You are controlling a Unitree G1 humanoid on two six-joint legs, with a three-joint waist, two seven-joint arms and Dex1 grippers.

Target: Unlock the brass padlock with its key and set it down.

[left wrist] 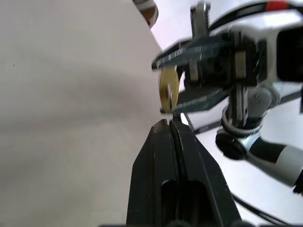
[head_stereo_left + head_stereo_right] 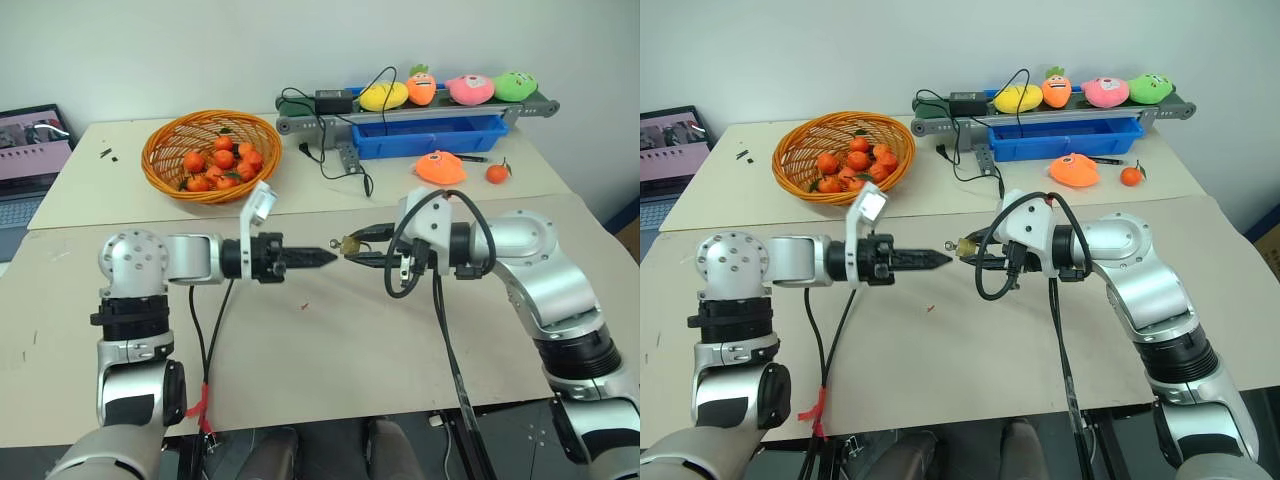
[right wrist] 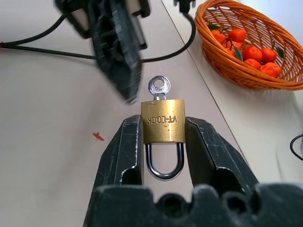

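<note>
The brass padlock (image 3: pixel 163 126) is clamped by its sides between the fingers of my right gripper (image 3: pixel 163 124), held above the table (image 2: pixel 330 350). Its silver shackle (image 3: pixel 164 165) points back toward the wrist. The key (image 3: pixel 159 87) sits in the keyhole, and its round silver head sticks out past the fingertips. My left gripper (image 2: pixel 333 256) faces the right one, tip to tip, with its fingers (image 1: pixel 165 142) pressed together. Its tip is just beside the key head and has no hold on it. The padlock (image 1: pixel 168 92) hangs just beyond the left fingertips.
A wicker basket (image 2: pixel 160 160) of orange fruits stands at the back left. At the back right are a small conveyor (image 2: pixel 420 108) carrying plush toys, a blue bin (image 2: pixel 440 137), an orange plush (image 2: pixel 440 167) and a loose orange fruit (image 2: pixel 497 173). Black cables (image 2: pixel 335 150) lie between them. A laptop (image 2: pixel 30 150) is at far left.
</note>
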